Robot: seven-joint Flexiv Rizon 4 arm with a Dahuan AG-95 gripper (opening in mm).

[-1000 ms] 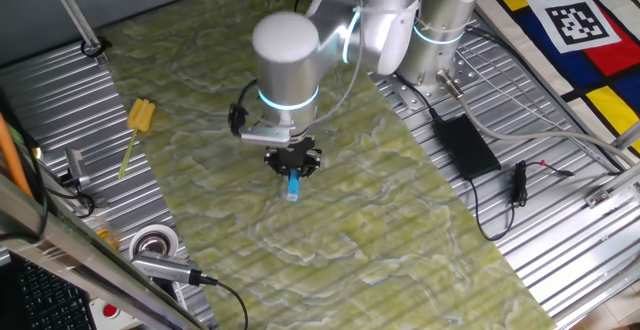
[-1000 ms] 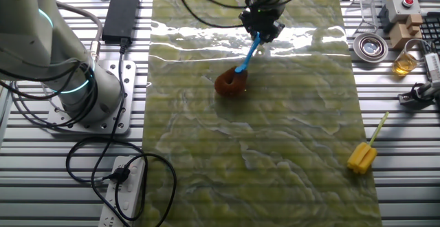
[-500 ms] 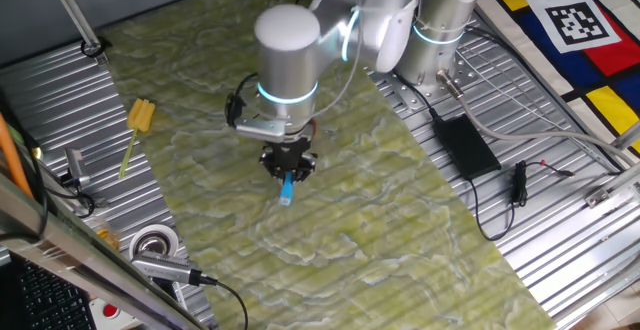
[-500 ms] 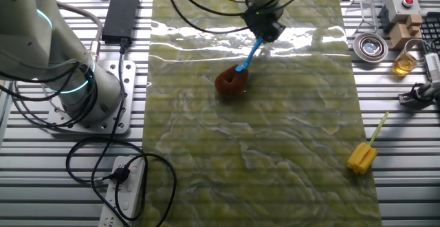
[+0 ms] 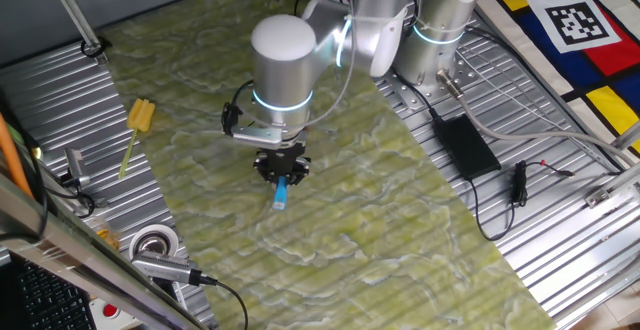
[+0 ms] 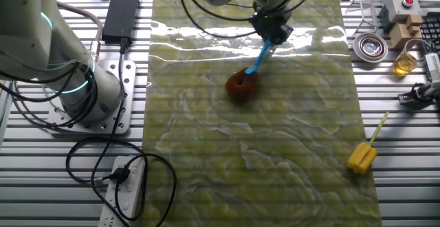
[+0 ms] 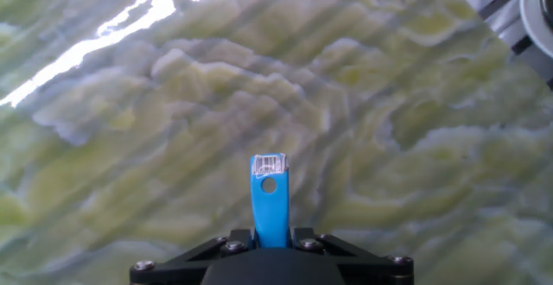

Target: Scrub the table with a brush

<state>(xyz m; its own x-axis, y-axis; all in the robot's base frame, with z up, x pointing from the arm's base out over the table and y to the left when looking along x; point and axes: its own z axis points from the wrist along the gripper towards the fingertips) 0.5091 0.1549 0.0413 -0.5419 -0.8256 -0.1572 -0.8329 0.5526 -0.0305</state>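
My gripper (image 5: 281, 164) is shut on the light-blue handle of the brush (image 5: 280, 194). In the other fixed view the gripper (image 6: 273, 30) holds the handle slanting down to the round reddish-brown bristle tuft (image 6: 241, 84), which rests on the pale green-yellow marbled table (image 6: 275, 151). In the hand view the handle's free end (image 7: 269, 200) sticks out from between the shut jaws over the table (image 7: 155, 121). The bristles are hidden in the hand view and behind the arm in the one fixed view.
A yellow brush (image 5: 138, 122) lies on the ribbed grey metal beside the table; it also shows in the other fixed view (image 6: 365, 153). A tape roll (image 5: 155, 242), a black power brick (image 5: 464, 142), cables and a second arm's base (image 6: 86, 93) flank the table.
My gripper and the brush have slid across the table: leftward and slightly nearer in the one fixed view, rightward in the other fixed view, with the bristles dragged along on the surface.
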